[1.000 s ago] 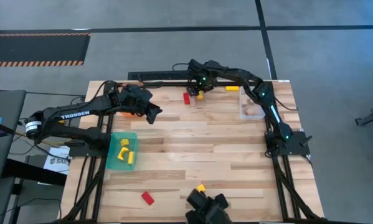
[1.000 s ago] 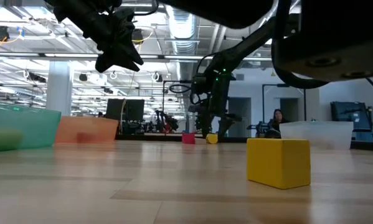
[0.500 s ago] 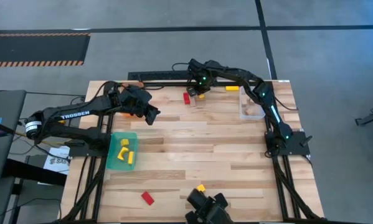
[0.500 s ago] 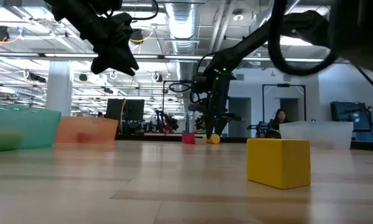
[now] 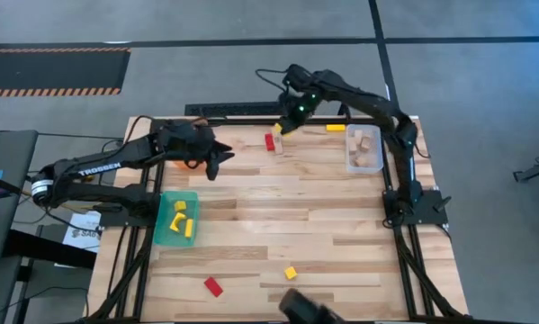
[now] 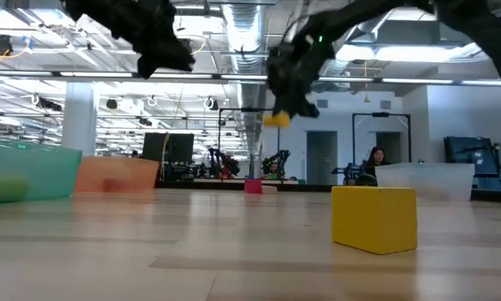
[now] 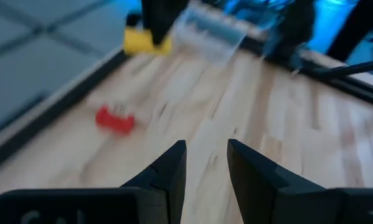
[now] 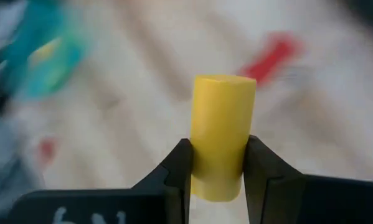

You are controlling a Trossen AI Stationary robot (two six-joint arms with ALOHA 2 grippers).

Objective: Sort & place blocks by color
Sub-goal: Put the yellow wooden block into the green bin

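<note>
My right gripper [image 5: 283,124] hangs over the table's far edge, shut on a yellow cylinder block [image 8: 222,112], which also shows in the low view as a yellow block [image 6: 275,119] high above the wood. A red block [image 5: 270,141] lies just below it on the table. My left gripper [image 5: 215,164] hovers over the far left of the table; its fingers [image 7: 174,168] stand a little apart with nothing between them. A yellow cube [image 5: 291,272] and a red block [image 5: 214,286] lie near the front edge. My right gripper pinches the yellow cylinder's round side [image 8: 218,163] between its two fingers, near one end. The cylinder lies across the fingers, and its ends stick out on either side of them. It is lifted clear of the table.
A teal bin [image 5: 176,218] with yellow blocks stands at the left. An orange bin [image 6: 116,174] sits behind it, under the left arm. A clear bin [image 5: 363,150] with pale wood blocks stands far right. A yellow bar [image 5: 336,128] lies by the far edge.
My right gripper has shut on the yellow cylinder, which lay on its side on the table beside the red block, and has risen with it; the cylinder now hangs clear of the wood. The red block has stayed in place.
</note>
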